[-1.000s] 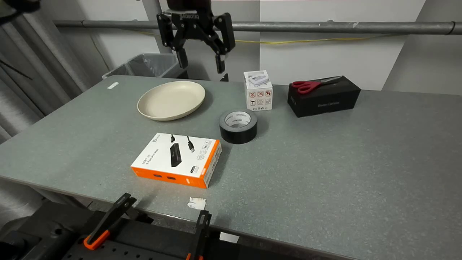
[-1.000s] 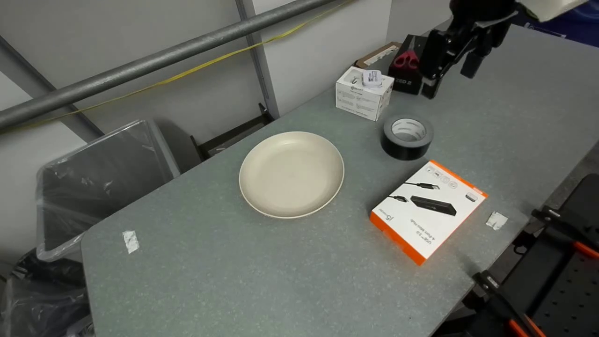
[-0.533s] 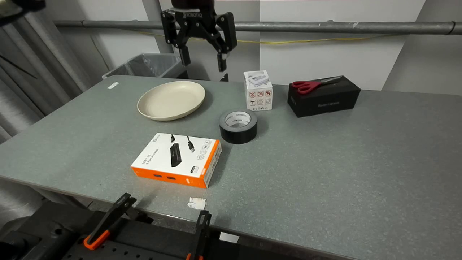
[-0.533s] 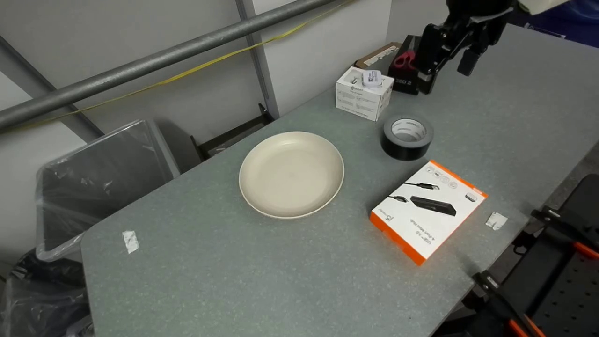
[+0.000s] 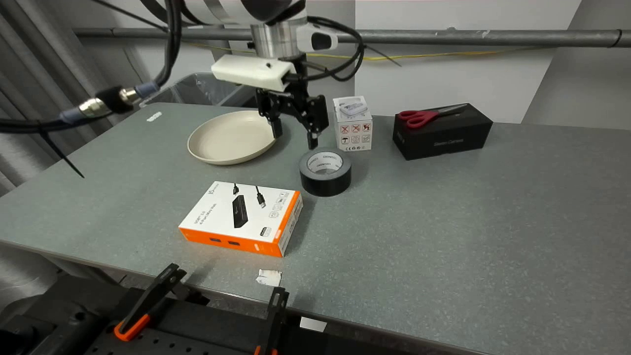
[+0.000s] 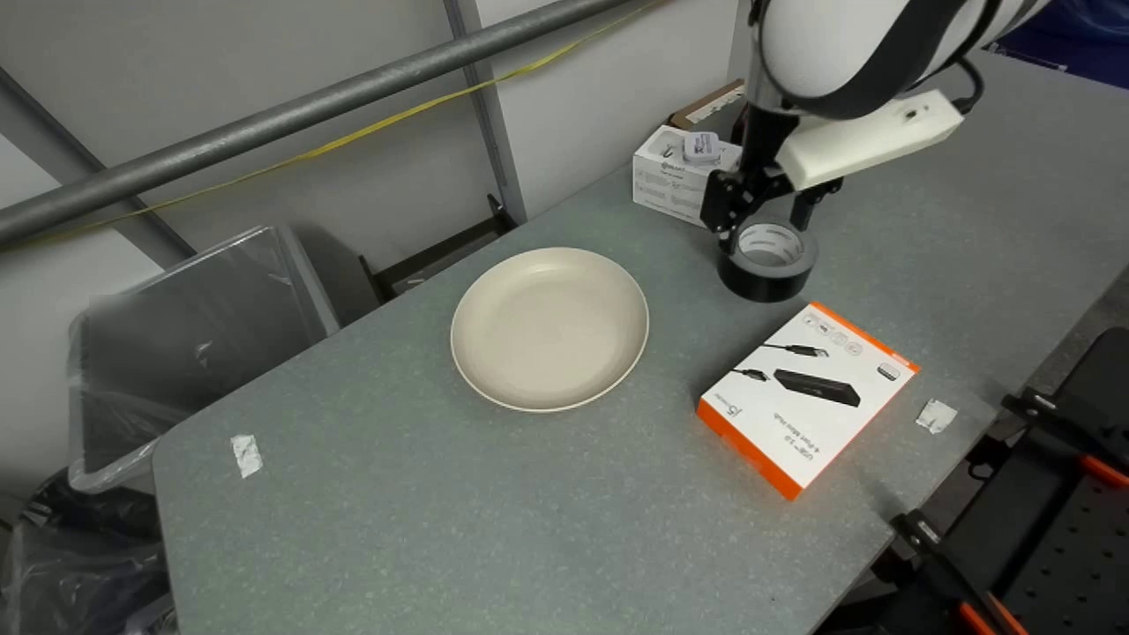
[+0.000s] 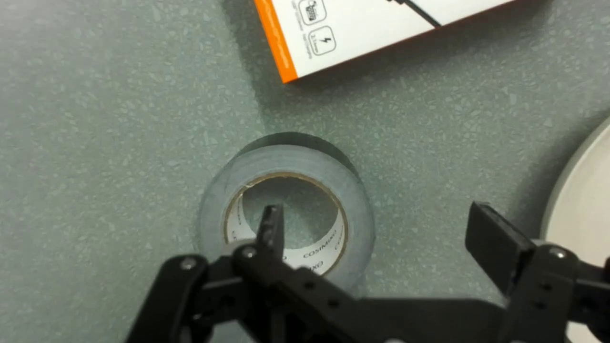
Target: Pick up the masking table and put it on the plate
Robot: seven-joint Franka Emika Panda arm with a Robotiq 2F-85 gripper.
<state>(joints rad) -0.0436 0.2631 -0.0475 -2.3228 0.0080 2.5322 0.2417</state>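
Note:
The masking tape, a dark grey-black roll with a white inner core, lies flat on the table in both exterior views [image 5: 325, 186] [image 6: 766, 284]. It also shows in the wrist view [image 7: 359, 209]. The cream plate [image 5: 229, 138] [image 6: 547, 335] is bare, and its edge shows at the right of the wrist view [image 7: 586, 200]. My gripper [image 5: 295, 135] [image 6: 765, 227] [image 7: 376, 221] is open and empty, above the table near the roll. In the wrist view one finger appears over the roll's hollow centre, the other to the right, between roll and plate.
A white-and-orange box [image 5: 241, 217] [image 6: 807, 397] lies close to the roll. A small white box [image 5: 353, 129] stands behind it. A black box [image 5: 443, 140] with red scissors [image 5: 419, 118] on top is farther along. Clamps [image 5: 157, 291] grip the table edge. A bin [image 6: 194, 344] stands beside the table.
My gripper has come down and moved towards the tape roll, and more of the arm has come into both exterior views. The fingers stay open. The roll, plate and boxes have not moved.

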